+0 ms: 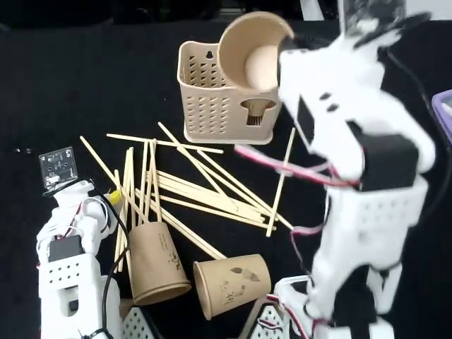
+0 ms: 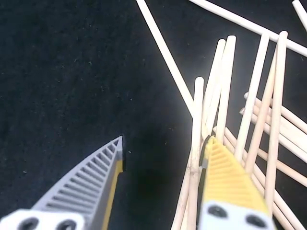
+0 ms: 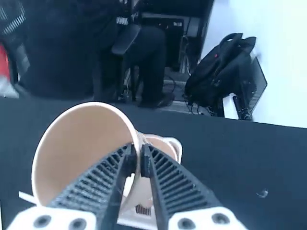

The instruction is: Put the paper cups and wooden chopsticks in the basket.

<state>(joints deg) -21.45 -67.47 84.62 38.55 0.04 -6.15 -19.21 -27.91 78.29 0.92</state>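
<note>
Two paper cups (image 1: 157,263) lie on their sides at the counter's (image 1: 85,92) near edge, with wooden chopsticks (image 1: 198,191) scattered beyond them. My right pincer (image 3: 139,163) pinches a third cup (image 1: 254,49) by its rim, tilted over the far basket (image 1: 205,106). It looks light and crushable, so I'd grip gently. My left pincer (image 2: 164,141) hangs spread over the chopsticks, which are stiff and likely slippery, so I'd take them mid-length.

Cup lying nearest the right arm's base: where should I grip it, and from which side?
Probably its rim, one finger inside, coming from the left arm's side: the cup lies on its side, mouth towards the other fallen cup.
</note>
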